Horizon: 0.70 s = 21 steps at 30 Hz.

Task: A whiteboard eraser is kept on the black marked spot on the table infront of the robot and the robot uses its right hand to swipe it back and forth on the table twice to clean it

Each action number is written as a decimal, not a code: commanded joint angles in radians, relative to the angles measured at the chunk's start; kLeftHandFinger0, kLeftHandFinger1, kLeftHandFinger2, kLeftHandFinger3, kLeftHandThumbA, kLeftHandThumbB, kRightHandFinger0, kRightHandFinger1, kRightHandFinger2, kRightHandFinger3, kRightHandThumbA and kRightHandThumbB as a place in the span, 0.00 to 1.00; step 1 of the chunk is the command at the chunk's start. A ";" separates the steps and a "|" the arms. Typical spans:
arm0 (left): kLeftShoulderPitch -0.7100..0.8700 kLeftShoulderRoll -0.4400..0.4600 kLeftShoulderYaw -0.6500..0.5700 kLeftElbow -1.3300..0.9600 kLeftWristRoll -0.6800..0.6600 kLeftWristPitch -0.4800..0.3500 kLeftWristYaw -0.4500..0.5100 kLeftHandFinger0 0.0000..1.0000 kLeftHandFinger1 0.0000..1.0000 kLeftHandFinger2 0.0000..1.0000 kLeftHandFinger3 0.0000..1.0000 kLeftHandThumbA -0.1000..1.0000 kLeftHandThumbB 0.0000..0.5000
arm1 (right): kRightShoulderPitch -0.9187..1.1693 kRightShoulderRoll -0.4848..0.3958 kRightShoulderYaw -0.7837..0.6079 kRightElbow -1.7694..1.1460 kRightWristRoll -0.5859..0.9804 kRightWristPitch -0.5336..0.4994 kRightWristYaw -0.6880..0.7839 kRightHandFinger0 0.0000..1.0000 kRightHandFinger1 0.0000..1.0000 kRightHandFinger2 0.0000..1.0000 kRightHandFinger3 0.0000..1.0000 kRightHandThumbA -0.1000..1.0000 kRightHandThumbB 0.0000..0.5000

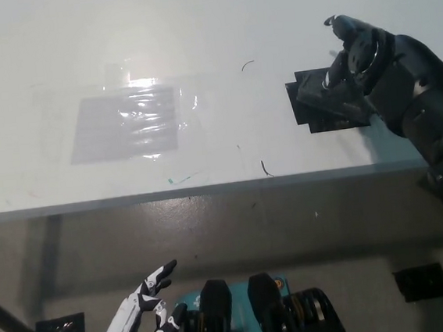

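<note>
- The black right hand (373, 65) sits at the upper right of the frame, its fingers (336, 68) over the whiteboard eraser (326, 97); whether they actually clamp it, only rest on it or are not yet on it cannot be told.
- One fingertip (339, 23) pokes up and away from the others, toward the top edge.
- The eraser is a dark block lying on the black marked spot (302, 111), whose left edge and lower corner show past it.
- The right arm runs from the hand down to the right edge of the frame.
- The white table (192, 27) fills the upper half; left of centre lies a shiny taped grey patch (127, 124), with small pen marks (265, 167) near the table's front edge.
- The white left hand (138, 319) rests at the lower left, below the table, its fingers spread and holding nothing.
</note>
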 commanded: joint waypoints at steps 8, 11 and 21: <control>-0.010 0.006 0.002 -0.037 0.011 -0.013 -0.013 0.95 1.00 1.00 1.00 0.70 0.74 | -0.018 0.004 -0.039 -0.003 0.026 -0.008 -0.007 1.00 1.00 1.00 1.00 1.00 0.90; -0.011 0.005 0.003 -0.037 0.001 -0.007 -0.018 0.95 1.00 1.00 1.00 0.68 0.74 | 0.004 0.017 -0.035 -0.004 0.021 -0.016 0.000 1.00 1.00 1.00 1.00 1.00 0.88; -0.012 0.004 0.003 -0.042 0.009 0.002 -0.020 0.95 1.00 1.00 1.00 0.69 0.71 | 0.052 0.031 -0.045 -0.003 0.029 0.003 0.021 1.00 1.00 1.00 1.00 1.00 0.84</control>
